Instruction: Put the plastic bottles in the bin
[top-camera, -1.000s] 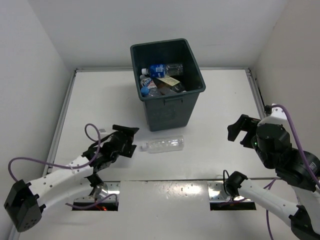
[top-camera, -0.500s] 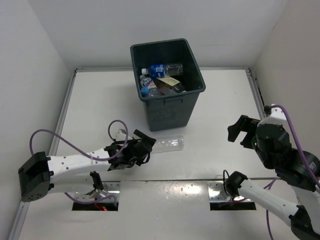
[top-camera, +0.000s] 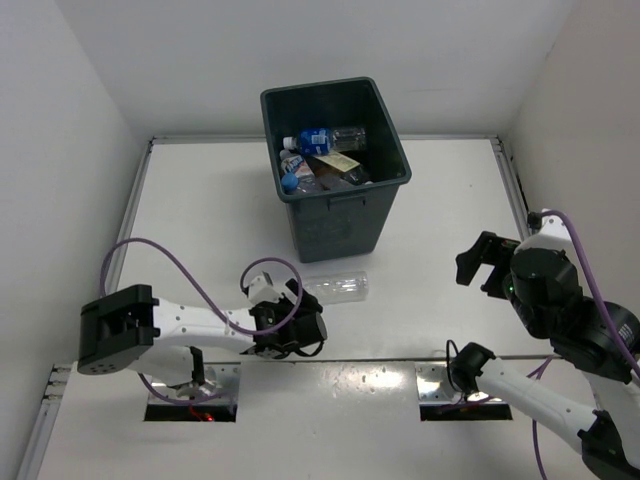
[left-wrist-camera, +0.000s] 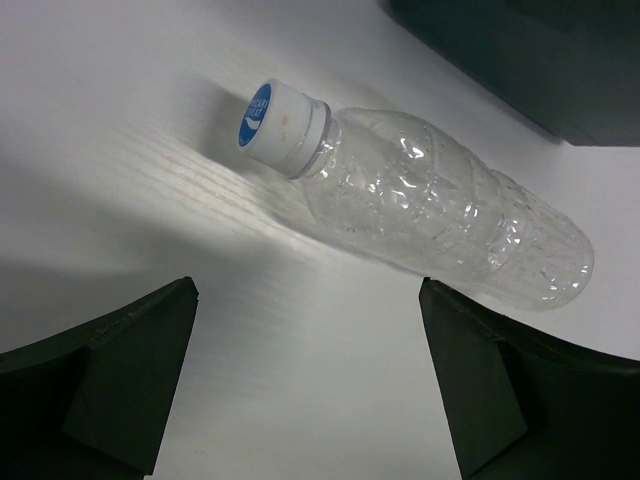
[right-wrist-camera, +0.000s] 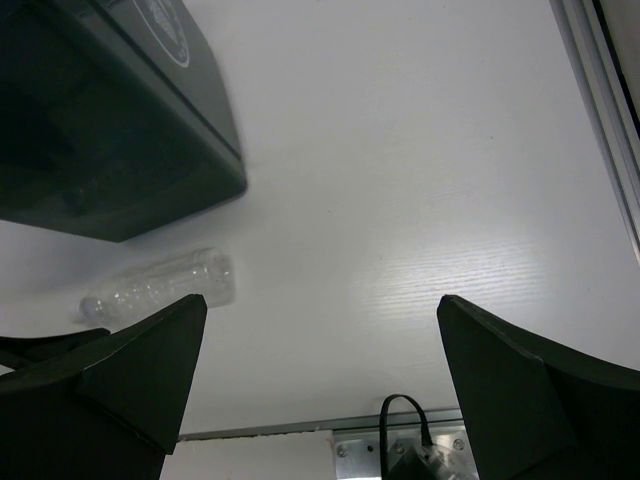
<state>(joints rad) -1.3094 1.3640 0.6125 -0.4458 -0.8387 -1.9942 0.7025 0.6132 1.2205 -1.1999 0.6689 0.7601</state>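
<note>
The dark grey-green bin (top-camera: 340, 215) stands at the table's middle back with several labelled plastic bottles (top-camera: 322, 140) inside. One unlabelled clear bottle (top-camera: 340, 287) with a white cap lies on its side on the table just in front of the bin. My left gripper (top-camera: 300, 310) is open and empty just on the near side of the bottle's cap end. In the left wrist view the bottle (left-wrist-camera: 440, 215) lies just beyond my open gripper (left-wrist-camera: 310, 290), not between the fingers. My right gripper (top-camera: 482, 260) is open and empty, raised at the right.
The bin's base (left-wrist-camera: 520, 60) is close behind the bottle. White walls enclose the table at left, back and right. A metal rail (top-camera: 515, 185) runs along the right edge. In the right wrist view the bin (right-wrist-camera: 110, 120) and bottle (right-wrist-camera: 160, 285) lie far left.
My left arm has swung right and its gripper moved from left of the bottle to just near its cap end. The bottle and right arm have not moved.
</note>
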